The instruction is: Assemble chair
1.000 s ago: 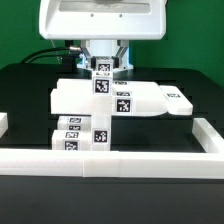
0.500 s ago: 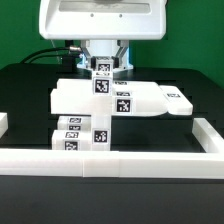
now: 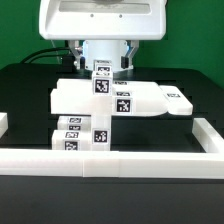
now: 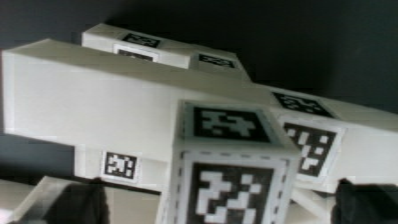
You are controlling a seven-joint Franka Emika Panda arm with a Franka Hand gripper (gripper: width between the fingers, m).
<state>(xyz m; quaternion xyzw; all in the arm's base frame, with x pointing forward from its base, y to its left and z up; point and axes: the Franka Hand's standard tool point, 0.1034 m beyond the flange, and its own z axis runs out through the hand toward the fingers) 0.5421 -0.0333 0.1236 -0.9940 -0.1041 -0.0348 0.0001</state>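
Note:
The partly built white chair [image 3: 85, 98] stands mid-table, a wide flat slab with tagged square posts. One upright tagged post [image 3: 101, 80] rises at its far edge. My gripper [image 3: 101, 66] hangs right behind it, with its jaws on either side of the post's top. In the wrist view the post [image 4: 235, 170] stands between my dark fingers [image 4: 79, 198], with a gap on each side, so the gripper [image 4: 222, 200] is open and holds nothing. The slab [image 4: 107, 95] fills the view beyond the post.
More tagged white parts [image 3: 78, 136] sit under the slab at the front. A low white fence [image 3: 150, 160] runs along the front and up the exterior view's right side. A thin white piece [image 3: 179, 97] sticks out on the exterior view's right of the slab.
My fingers have spread apart around the post's top. The post has sunk slightly; the other chair parts have not moved.

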